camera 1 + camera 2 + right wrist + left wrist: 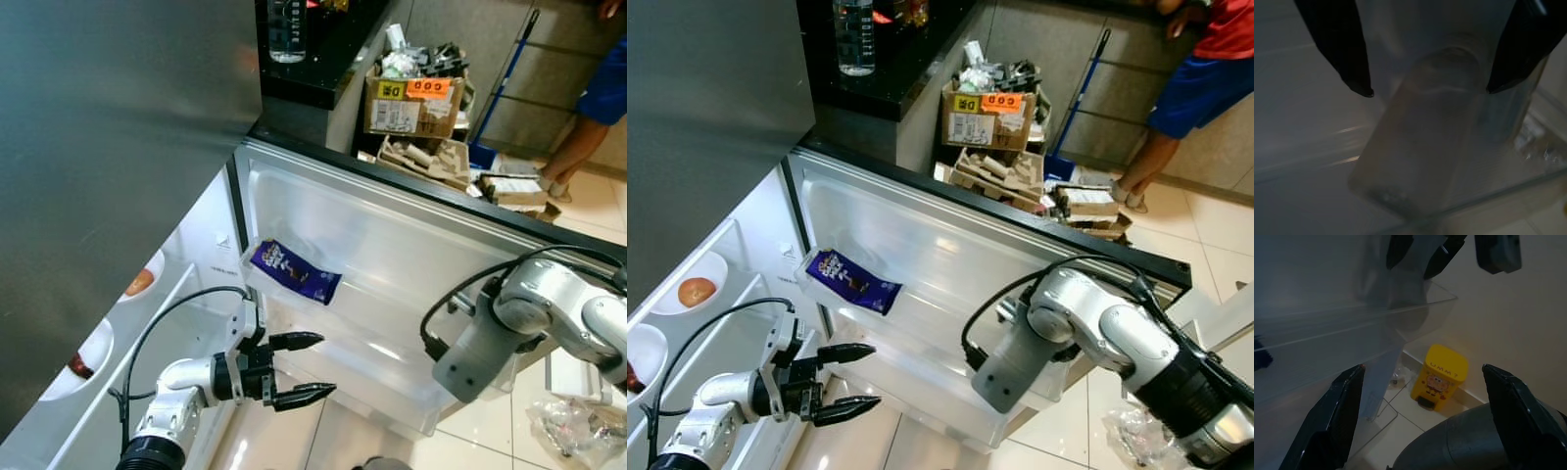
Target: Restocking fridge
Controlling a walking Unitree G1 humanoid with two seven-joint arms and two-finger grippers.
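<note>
Down at the open fridge door (411, 235), the left gripper (299, 369) hangs by the lower door shelf (392, 387) with its fingers spread and nothing in them. Over on the other side, the right gripper (1427, 88) has a clear bottle (1420, 152) between its parted fingers, resting tilted in the door shelf, looks released to me. Purple snack pack (294, 271) sits in the upper bin. My worry is the leaning bottle tipping over if the fingers clip it pulling out
</note>
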